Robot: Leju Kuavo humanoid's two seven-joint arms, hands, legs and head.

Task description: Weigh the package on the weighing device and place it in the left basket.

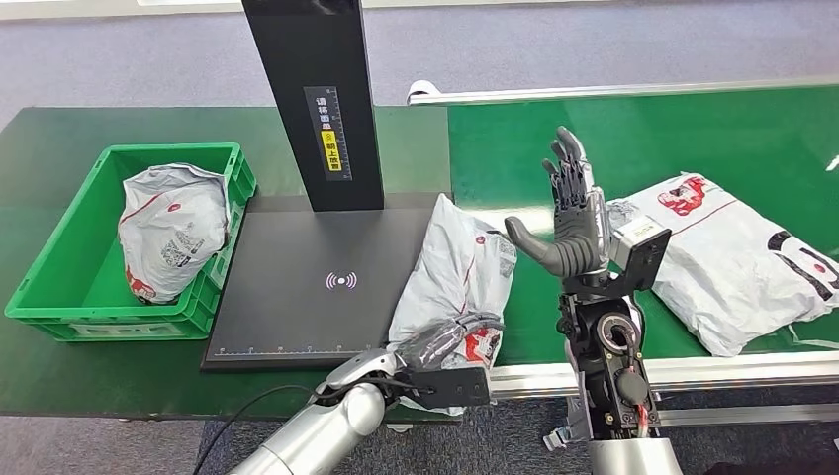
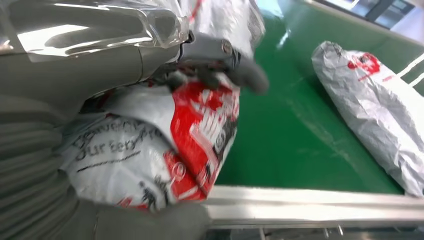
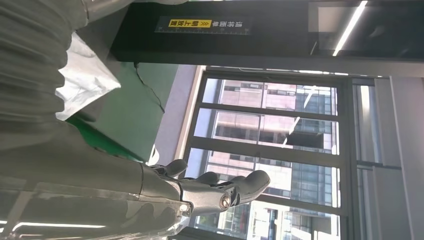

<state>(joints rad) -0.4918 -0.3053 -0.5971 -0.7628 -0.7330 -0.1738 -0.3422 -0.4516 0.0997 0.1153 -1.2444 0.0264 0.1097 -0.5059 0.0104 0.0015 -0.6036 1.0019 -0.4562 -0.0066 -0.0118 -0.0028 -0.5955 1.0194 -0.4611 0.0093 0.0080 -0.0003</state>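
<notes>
Centrally, a black weighing device lies flat on a dark green surface, with a white wireless mark on its platform and a tall black post rising from its far edge; the post carries a strip of printed characters and a small yellow label. Just left of the weighing device stands a green basket holding one white bagged parcel with red and black print. Against the right edge of the weighing device lies the package, a crumpled white poly bag, its far end beside the platform and its near end hanging over the silver rail that edges the brighter green belt. The left robot hand grips that near end, fingers curled over the red-printed corner; the left wrist view shows the thumb and dark fingers wrapped around the bag. The right robot hand is raised upright above the belt, to the right of the weighing device, released, with fingers spread apart and nothing in it; the right wrist view shows it against large windows with buildings beyond. Farther right of the weighing device, a second white parcel with red and black markings lies on the belt. Grey floor runs behind the surface and belt.
</notes>
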